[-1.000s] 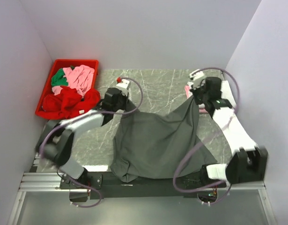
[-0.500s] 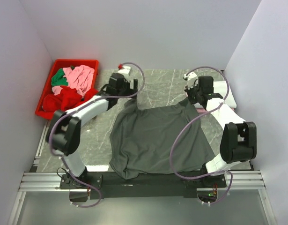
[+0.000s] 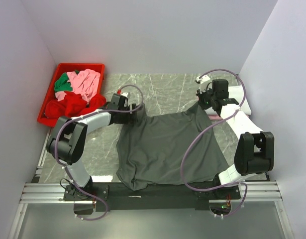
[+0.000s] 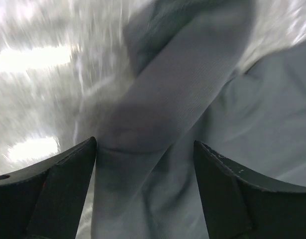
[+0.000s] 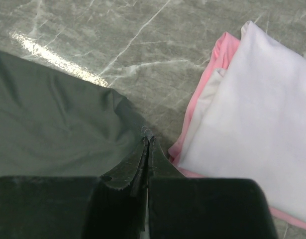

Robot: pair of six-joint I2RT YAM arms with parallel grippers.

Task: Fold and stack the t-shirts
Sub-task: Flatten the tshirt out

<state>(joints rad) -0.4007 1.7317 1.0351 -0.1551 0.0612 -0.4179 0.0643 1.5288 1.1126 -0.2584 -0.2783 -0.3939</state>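
Right gripper [image 5: 147, 145] pinches the grey shirt [image 3: 153, 144]; left gripper [image 4: 145, 145] gapes astride it. Best drawn flat before folding.

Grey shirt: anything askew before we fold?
Yes. The grey shirt lies skewed: its near-left corner is bunched at the near edge of the table, and the cloth by the left hand is rolled into a band. The right hand pinches its far-right corner.
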